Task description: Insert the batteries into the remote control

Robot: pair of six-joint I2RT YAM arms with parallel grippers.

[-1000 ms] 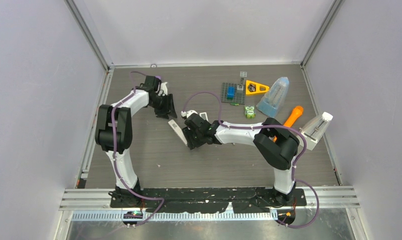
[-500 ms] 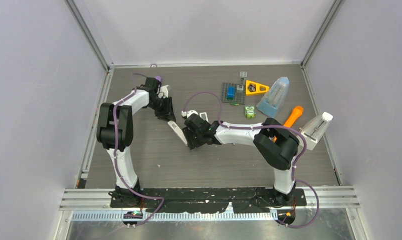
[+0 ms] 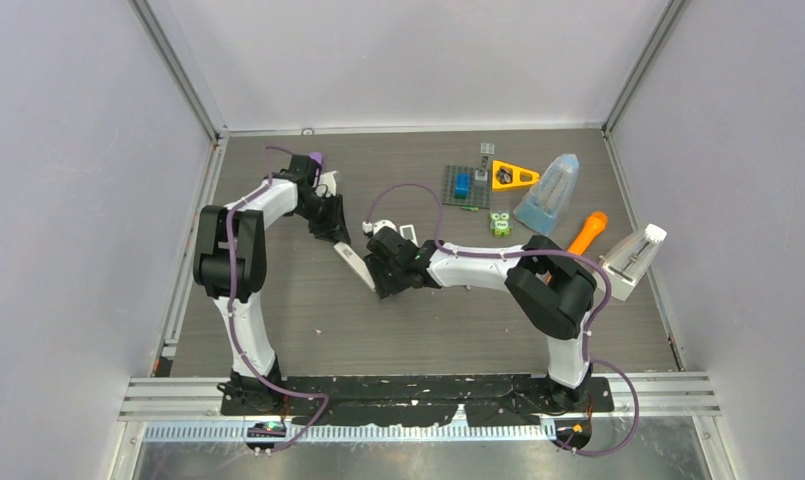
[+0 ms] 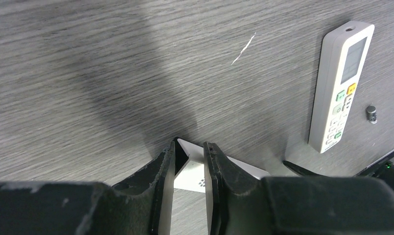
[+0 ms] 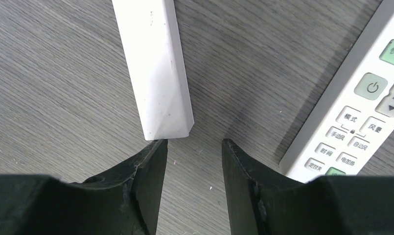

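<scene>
A plain white remote [image 3: 354, 264] lies face down mid-table; it also shows in the right wrist view [image 5: 155, 68]. A second white remote [image 4: 341, 88] lies buttons up, also seen in the right wrist view [image 5: 366, 107], half hidden under the right arm from above [image 3: 402, 232]. A tiny blackish battery [image 4: 371, 113] stands beside it. The blue and red-orange batteries are out of view. My left gripper [image 3: 335, 233] [image 4: 191, 147] hovers with a narrow gap over the plain remote's far end [image 4: 195, 171]. My right gripper [image 3: 380, 282] [image 5: 194, 147] is open and empty at its near end.
At the back right stand a grey baseplate with a blue brick [image 3: 464, 187], an orange triangle [image 3: 513, 176], a clear blue cone [image 3: 550, 193], a green toy [image 3: 499, 224], an orange carrot toy [image 3: 588, 232] and a white bottle [image 3: 634, 258].
My left gripper has moved a little toward the far end of the plain white remote. The right arm has hardly moved.
</scene>
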